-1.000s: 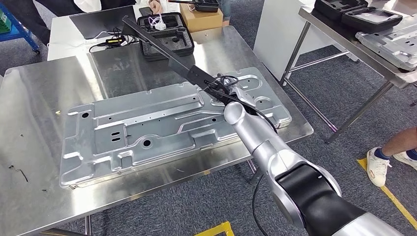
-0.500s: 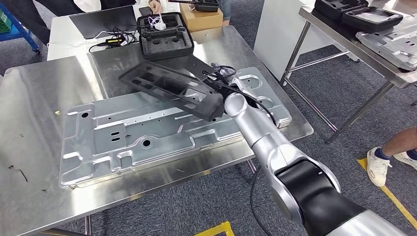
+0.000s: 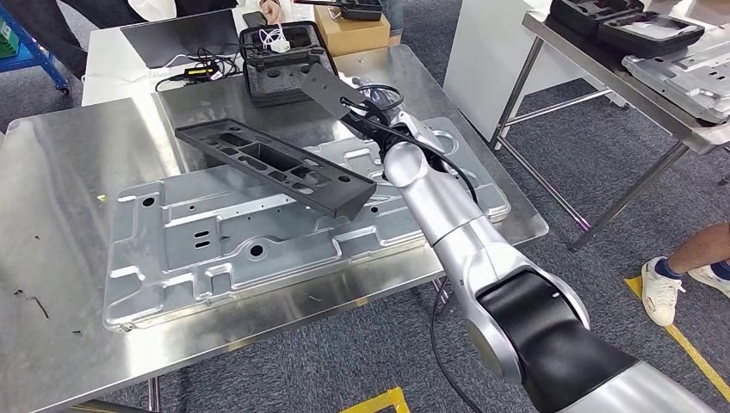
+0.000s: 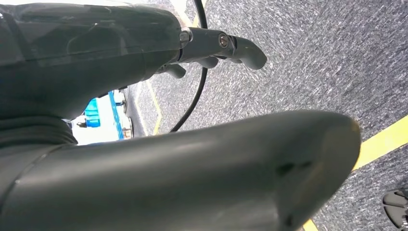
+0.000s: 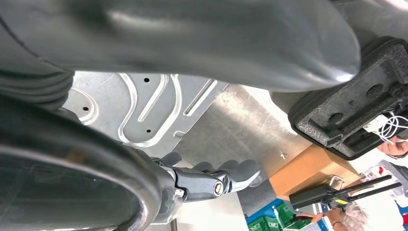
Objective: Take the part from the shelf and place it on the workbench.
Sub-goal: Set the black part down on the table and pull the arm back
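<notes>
The part is a long black plastic frame [image 3: 275, 168] with several cut-outs. It lies slantwise across the big stamped silver plate [image 3: 172, 249] on the steel workbench [image 3: 52, 224]. My right hand [image 3: 327, 89] hovers beyond the part's right end, over the back of the workbench, fingers spread and holding nothing. In the right wrist view its thick thumb [image 5: 216, 38] and dark fingers [image 5: 216, 178] stand apart, with the plate [image 5: 144, 103] showing between them. My left hand [image 4: 211, 45] hangs over the grey carpet floor with nothing in it.
A black foam case [image 3: 284, 56], cables and a laptop [image 3: 176, 34] sit at the back of the workbench, with a cardboard box [image 3: 349, 30] behind. At the right a second table [image 3: 620, 77] carries cases and another plate. A person's shoe [image 3: 663, 288] is on the floor right.
The part, held up edge-on a second ago, tipped over and now lies flat on the plate. My right hand let go of it and drew back toward the foam case.
</notes>
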